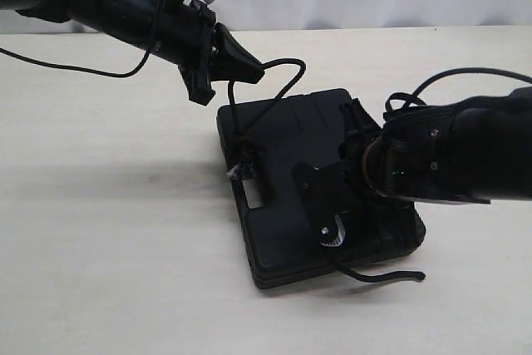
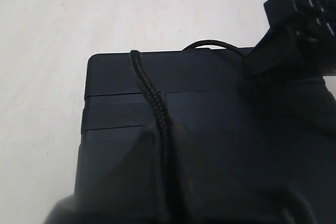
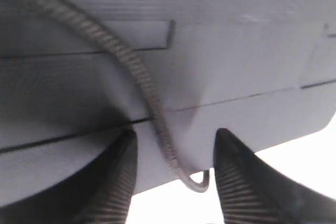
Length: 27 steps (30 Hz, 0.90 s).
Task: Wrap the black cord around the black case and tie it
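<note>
Pale tabletop [image 1: 108, 247] held the black case [image 1: 278, 243], the black cord [image 2: 152, 98] crossing it from the left gripper [image 1: 249, 68], clamped on it above the case's far corner, to the right gripper [image 3: 176, 145], whose parted jaws straddled it and should close squarely before pulling.

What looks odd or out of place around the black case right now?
The black cord has a frayed, pale lump beside the handle slot of the black case. Its loose end trails past the case's near edge onto the table.
</note>
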Motion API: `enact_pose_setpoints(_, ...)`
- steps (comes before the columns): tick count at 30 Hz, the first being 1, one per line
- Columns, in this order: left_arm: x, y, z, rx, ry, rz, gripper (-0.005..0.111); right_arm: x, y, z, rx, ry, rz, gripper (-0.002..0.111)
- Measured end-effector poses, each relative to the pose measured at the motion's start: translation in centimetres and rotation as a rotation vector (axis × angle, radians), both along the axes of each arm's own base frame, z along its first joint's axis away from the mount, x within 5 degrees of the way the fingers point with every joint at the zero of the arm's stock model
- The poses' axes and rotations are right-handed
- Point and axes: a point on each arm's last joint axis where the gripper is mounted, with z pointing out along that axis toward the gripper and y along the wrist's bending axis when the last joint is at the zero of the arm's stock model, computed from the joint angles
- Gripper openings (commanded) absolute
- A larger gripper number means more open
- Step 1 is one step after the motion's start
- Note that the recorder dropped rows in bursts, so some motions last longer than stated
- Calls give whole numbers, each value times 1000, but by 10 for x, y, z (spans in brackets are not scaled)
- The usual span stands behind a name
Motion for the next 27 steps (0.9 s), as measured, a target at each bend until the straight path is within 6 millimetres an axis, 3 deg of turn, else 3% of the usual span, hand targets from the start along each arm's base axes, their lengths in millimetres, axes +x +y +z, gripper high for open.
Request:
enact_pose_setpoints(2, 0, 0, 0, 0, 0, 0, 0, 1, 1, -1, 18, -7, -7, 4)
enact_pose_setpoints(6, 0, 0, 0, 0, 0, 0, 0, 1, 2, -4, 48, -5, -33, 4)
enact_pose_setpoints(10, 0, 0, 0, -1, 0, 1, 0, 12, -10, 0, 170, -90, -240, 4)
enact_pose_setpoints(12, 0, 0, 0, -1, 0, 1, 0, 24, -26, 6, 340, -148, -455, 4)
enact_pose_setpoints(15, 0, 0, 0, -6, 28, 17, 0, 39, -41, 12, 750, -137, -738, 4)
enact_pose_setpoints(17, 0, 0, 0, -8, 36, 18, 0, 44, -49, 12, 893, -123, -876, 4)
enact_pose_setpoints(22, -1, 0, 0, -11, 46, 16, 0, 52, -76, 11, 1055, -154, -1158, 4)
enact_pose_setpoints(27, -2, -1, 1, -15, 55, 5, 0, 56, -95, 10, 1128, -155, -1250, 4)
